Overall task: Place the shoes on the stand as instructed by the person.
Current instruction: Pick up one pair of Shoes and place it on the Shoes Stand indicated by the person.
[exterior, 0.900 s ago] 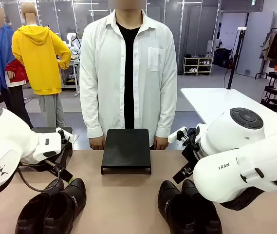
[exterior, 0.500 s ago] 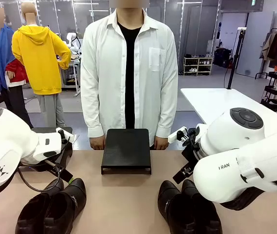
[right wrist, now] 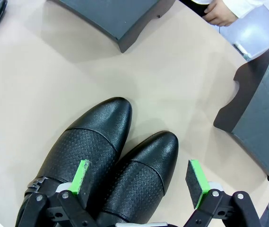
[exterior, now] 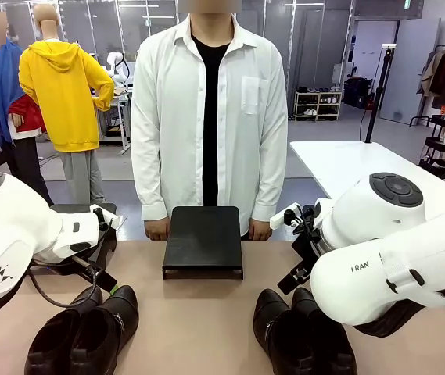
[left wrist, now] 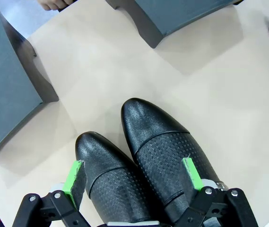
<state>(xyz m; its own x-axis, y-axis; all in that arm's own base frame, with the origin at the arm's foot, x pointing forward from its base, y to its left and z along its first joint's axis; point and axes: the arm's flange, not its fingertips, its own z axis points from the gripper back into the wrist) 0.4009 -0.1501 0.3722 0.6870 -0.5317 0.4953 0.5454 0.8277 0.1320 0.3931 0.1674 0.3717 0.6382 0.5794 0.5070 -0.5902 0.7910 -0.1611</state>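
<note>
Hanging over the left pair [left wrist: 139,161] of shoes, the left gripper [left wrist: 132,175] has its jaws wide apart and holds nothing; its green pads [left wrist: 73,176] sit one at the left shoe's outer side and one over the top of the right shoe (whether they touch the leather cannot be told). The right gripper [right wrist: 138,178] is likewise spread and empty above the right pair [right wrist: 110,156], a pad [right wrist: 195,182] out beyond the outer shoe.

Both pairs stand on the tabletop [exterior: 199,312], nearer the robot than the black stand [exterior: 203,238]: the left pair [exterior: 89,328] to its left, the right pair [exterior: 300,332] to its right, toes angled roughly toward it. The stand is bare on top. Right behind it stands the person [exterior: 209,117], one hand [exterior: 156,228] just beside its far left corner and the other hand [exterior: 258,229] just beside its far right corner.
</note>
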